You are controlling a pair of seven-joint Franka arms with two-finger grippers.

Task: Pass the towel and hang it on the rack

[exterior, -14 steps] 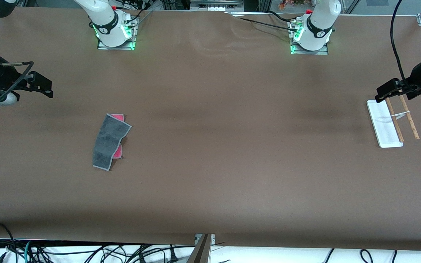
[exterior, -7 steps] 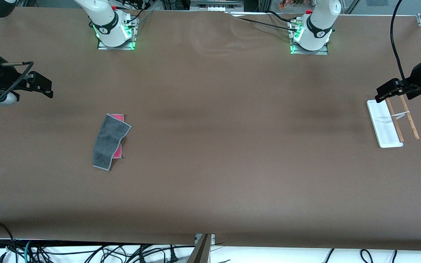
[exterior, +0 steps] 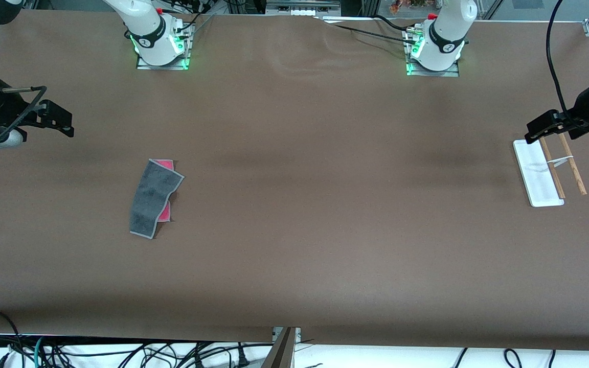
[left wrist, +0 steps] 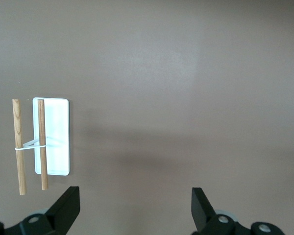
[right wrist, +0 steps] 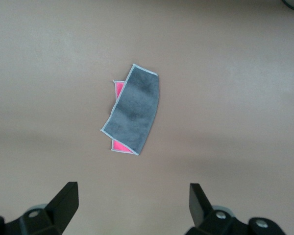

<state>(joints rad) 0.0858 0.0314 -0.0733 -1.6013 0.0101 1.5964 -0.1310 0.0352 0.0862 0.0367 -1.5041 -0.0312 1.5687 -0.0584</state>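
The towel (exterior: 151, 199) lies flat on the brown table toward the right arm's end, dark grey face up, with pink showing at two edges. It also shows in the right wrist view (right wrist: 134, 110). My right gripper (exterior: 59, 121) hangs open and empty over bare table beside the towel (right wrist: 133, 203). The rack (exterior: 550, 171) stands at the left arm's end, with a white base (left wrist: 56, 132) and two wooden rods (left wrist: 19, 147). My left gripper (exterior: 542, 128) hangs open and empty over the table beside the rack (left wrist: 135, 205).
The two arm bases (exterior: 161, 43) (exterior: 435, 48) stand along the table edge farthest from the front camera. Cables (exterior: 120, 352) lie below the near edge. Bare brown table (exterior: 325, 204) stretches between towel and rack.
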